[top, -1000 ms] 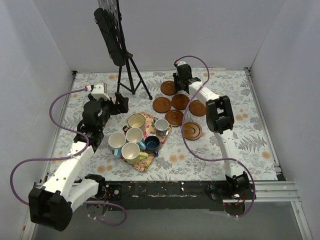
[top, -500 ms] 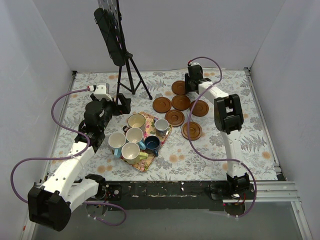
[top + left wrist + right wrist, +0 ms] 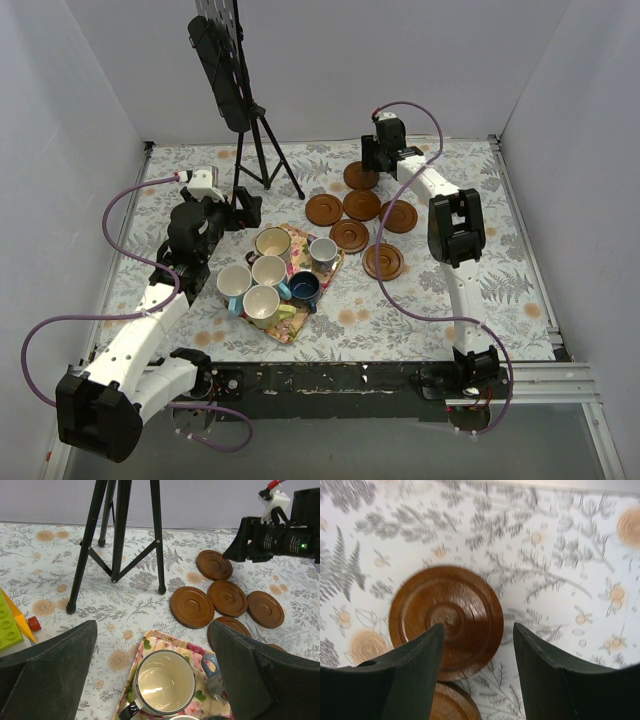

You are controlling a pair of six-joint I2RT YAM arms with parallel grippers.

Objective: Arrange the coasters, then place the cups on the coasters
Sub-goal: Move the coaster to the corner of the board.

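The right pincer (image 3: 479, 630) hangs released, jaws apart, above the farthest coaster (image 3: 445, 615), which lies flat below the gap and reaches under the left finger; the other five coasters (image 3: 361, 204) cluster just nearer. The left pincer (image 3: 154, 630) gapes wide over the cups (image 3: 268, 275) grouped around a floral mat (image 3: 297, 233); the tabletop (image 3: 500, 230) wears a fern-and-flower cloth; a black tripod (image 3: 262, 150) stands at the back, with plain white walls (image 3: 400, 60) around.

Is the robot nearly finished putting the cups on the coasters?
Not nearly. Six round brown wooden coasters lie clustered. The right end effector hovers open over the farthest one. All six ceramic cups sit on or beside the floral cloth mat, none on a coaster.
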